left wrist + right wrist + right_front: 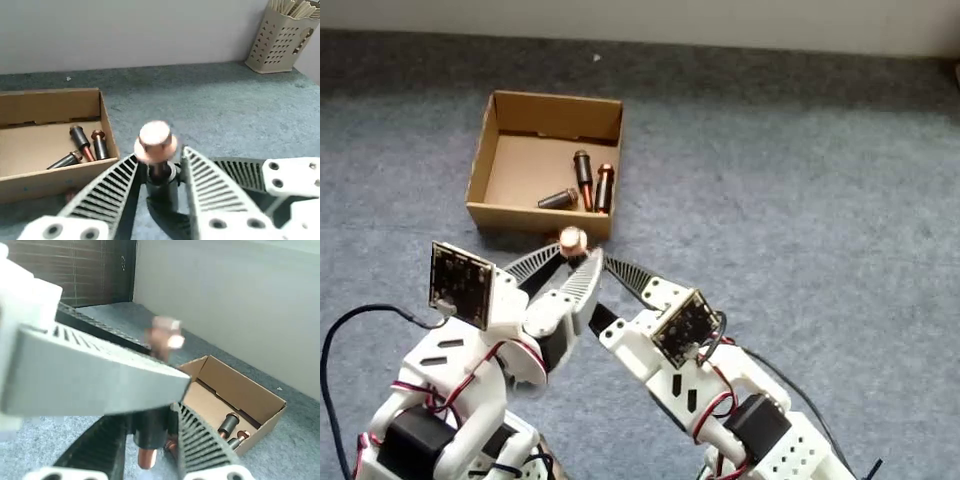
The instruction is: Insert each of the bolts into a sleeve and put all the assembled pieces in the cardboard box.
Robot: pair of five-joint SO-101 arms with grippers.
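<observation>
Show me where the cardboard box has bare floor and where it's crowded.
Bare floor runs along the cardboard box's left and back walls. Its right front corner is crowded with three assembled pieces. Before the front wall, the right pincer clamps a fourth piece; carpet right of the box is bare.

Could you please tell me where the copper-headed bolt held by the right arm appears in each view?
High view: bolt just outside the cardboard box's near wall.
Left wrist view: bolt upright in a dark sleeve between the fingers of the left gripper, beside the box.
Right wrist view: blurred head above the sleeve in the right gripper, nearer than the box.
Shared landmark: the cardboard box.
</observation>
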